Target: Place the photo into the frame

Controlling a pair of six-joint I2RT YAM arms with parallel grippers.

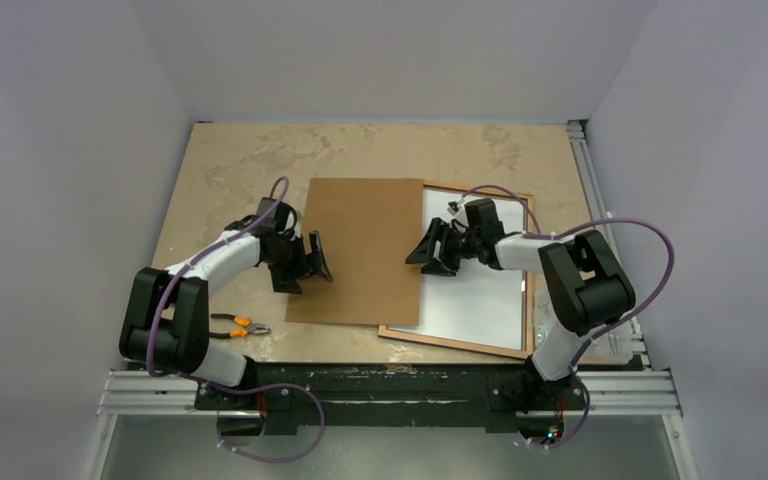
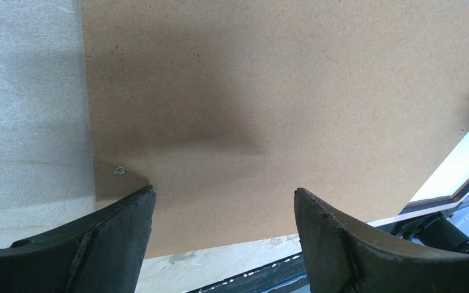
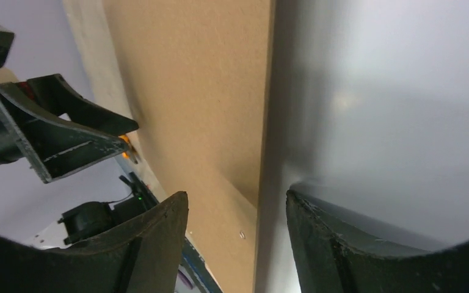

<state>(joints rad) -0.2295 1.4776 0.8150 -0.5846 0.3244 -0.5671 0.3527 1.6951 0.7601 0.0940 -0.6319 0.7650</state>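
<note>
Two grippers, both with jaws apart and holding nothing: left gripper [image 1: 310, 270] at the left edge of the brown backing board [image 1: 365, 250], right gripper [image 1: 422, 262] over its right edge. Frame [image 1: 450, 341]: back up, light wood rails, long axis running away from the arm bases. It lies right of the board beneath the right arm, the nearer one, with its left rail under the board. Photo [image 1: 470, 300]: apparently the white sheet inside the frame, printed side not showing. Judged next: board slides right to cover it.

Plain pale walls [image 1: 380, 50] enclose a beige marbled tabletop [image 1: 240, 160] on three sides.
</note>
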